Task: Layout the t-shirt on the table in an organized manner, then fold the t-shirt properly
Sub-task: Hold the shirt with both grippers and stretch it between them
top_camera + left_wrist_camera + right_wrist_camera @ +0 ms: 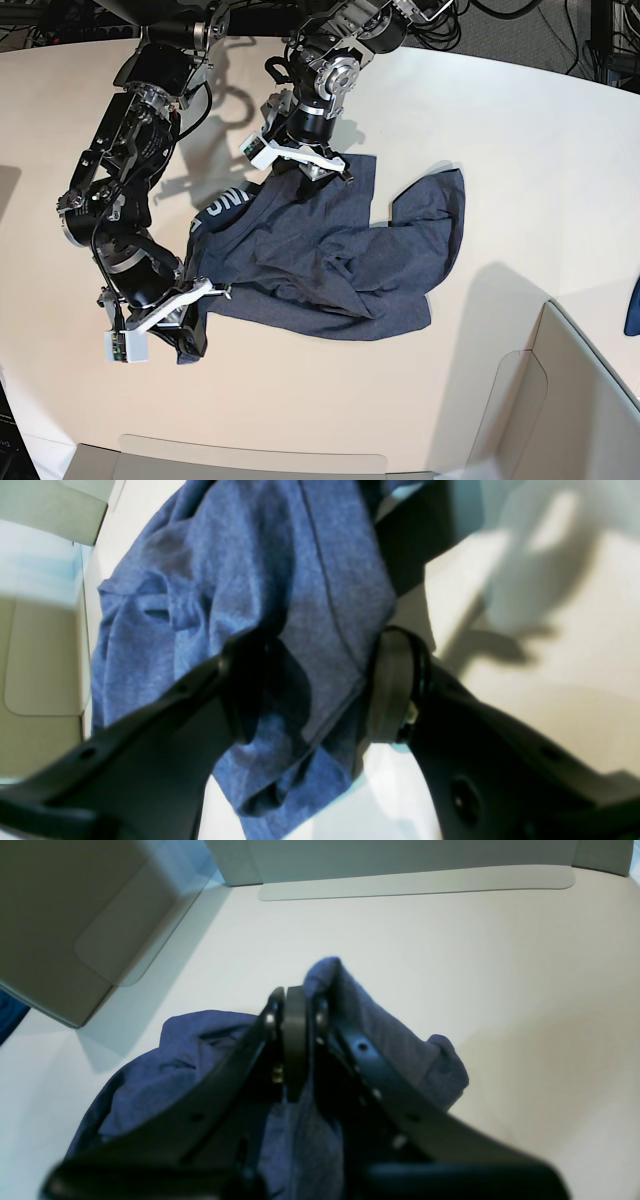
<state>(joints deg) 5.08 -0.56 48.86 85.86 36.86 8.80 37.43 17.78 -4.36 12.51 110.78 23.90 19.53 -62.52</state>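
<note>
The dark navy-grey t-shirt lies crumpled on the off-white table, with pale lettering showing near its left end. My right gripper, at the shirt's lower left corner, is shut on a fold of the cloth; its fingertips meet in the right wrist view. My left gripper is at the shirt's upper edge. In the left wrist view its jaws stand wide apart, with the cloth lying between them.
Grey-beige box walls stand at the lower right and along the front edge. They also show in the right wrist view and the left wrist view. A small blue cloth scrap sits at the far right.
</note>
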